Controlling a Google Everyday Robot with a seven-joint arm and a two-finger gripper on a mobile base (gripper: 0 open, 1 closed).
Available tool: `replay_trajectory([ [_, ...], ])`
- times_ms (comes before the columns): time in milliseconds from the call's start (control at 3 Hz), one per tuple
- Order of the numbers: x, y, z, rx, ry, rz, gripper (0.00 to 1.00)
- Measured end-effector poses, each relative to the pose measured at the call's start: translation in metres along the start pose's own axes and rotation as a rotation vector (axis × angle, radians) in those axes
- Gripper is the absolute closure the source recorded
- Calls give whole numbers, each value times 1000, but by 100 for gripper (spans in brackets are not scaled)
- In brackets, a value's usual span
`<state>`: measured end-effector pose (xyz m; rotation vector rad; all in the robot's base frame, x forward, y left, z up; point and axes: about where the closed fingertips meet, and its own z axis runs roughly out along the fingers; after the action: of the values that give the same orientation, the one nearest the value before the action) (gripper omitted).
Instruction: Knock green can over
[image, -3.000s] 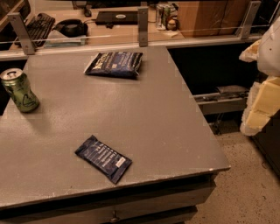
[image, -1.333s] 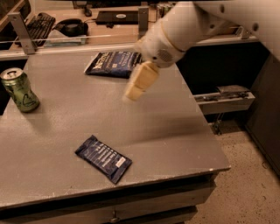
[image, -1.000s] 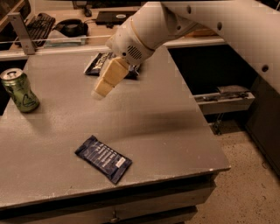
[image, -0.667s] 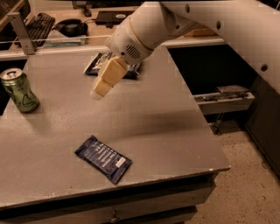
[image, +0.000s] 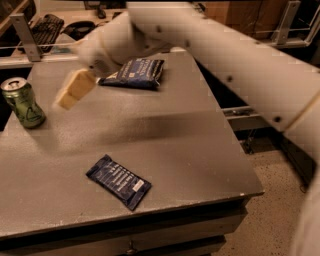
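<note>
The green can (image: 22, 102) stands upright near the left edge of the grey table (image: 180, 150). It is shiny green with a silver top rim and a dark mark on its side. My gripper (image: 72, 90) hangs above the table's left part, just to the right of the can and a short way from it. The white arm reaches in from the upper right across the table.
A dark blue snack packet (image: 119, 180) lies near the table's front. A second dark blue packet (image: 134, 73) lies at the back, partly under the arm. A keyboard (image: 46, 27) sits on a desk behind. The table top ends at the right.
The arm has swung in from the right across the table. The gripper has moved left toward the green can. The can still stands upright.
</note>
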<state>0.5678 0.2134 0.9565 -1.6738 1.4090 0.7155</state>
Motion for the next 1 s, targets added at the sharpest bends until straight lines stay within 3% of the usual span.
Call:
replay_trajectory([
  [333, -33, -3, 67, -57, -121, -43, 0],
  [667, -38, 3, 112, -104, -170, -44, 0],
  [1000, -33, 9, 134, -130, -188, -30, 0],
])
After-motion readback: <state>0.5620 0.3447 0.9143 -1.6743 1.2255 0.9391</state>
